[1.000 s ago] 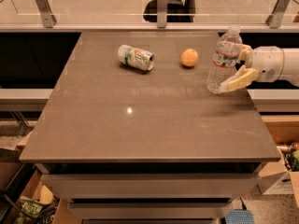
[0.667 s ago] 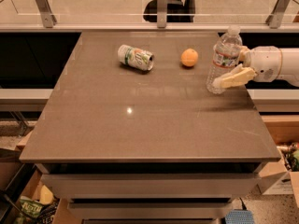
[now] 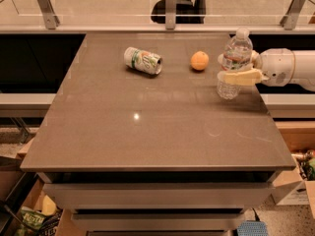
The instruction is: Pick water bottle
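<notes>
**Hand closes around the water bottle at the bench's right edge**

The water bottle stands upright on the far right side of the bench, with its base on the surface. The hand reaches in from the right on its white arm. One pale finger lies level across the front of the bottle just below the label, and the tip of the other finger shows behind the bottle on its left. The fingers are closing in on the bottle from both sides, not yet pinching it.

A second ago the front finger sat lower and slanted down toward the bench, beside the bottle's lower half. It has since risen and levelled out across the bottle's body. The bottle's base has barely moved, so I judge that the grip is not yet made and the lift has not begun.

The next move should be to finish closing the fingers. The ribbed plastic is thin and may flex or slip, and the fingers sit below the middle, so the bottle could tip.

The orange lies near on the left, and the tipped can farther left. Both are well clear of the hand.
</notes>
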`<action>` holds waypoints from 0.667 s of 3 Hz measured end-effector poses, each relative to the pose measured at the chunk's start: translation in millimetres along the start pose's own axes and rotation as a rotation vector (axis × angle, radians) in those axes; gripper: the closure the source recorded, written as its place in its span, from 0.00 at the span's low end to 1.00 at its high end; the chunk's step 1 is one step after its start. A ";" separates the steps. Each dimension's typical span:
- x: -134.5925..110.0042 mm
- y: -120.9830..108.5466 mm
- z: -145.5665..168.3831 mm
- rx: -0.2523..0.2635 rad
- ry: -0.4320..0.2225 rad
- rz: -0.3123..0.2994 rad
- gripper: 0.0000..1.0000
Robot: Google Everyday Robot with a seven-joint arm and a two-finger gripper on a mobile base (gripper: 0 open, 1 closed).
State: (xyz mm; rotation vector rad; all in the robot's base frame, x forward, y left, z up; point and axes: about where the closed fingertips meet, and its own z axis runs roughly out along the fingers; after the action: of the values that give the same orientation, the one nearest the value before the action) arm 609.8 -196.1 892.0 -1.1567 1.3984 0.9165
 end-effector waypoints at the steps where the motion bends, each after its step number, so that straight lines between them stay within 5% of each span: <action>1: -0.4 0.1 3.0 -0.005 -0.001 0.000 0.87; 2: -0.8 0.2 5.9 -0.009 -0.002 0.000 1.00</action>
State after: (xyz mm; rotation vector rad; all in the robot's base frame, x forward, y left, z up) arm 611.0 -190.3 891.9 -1.1622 1.3935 0.9245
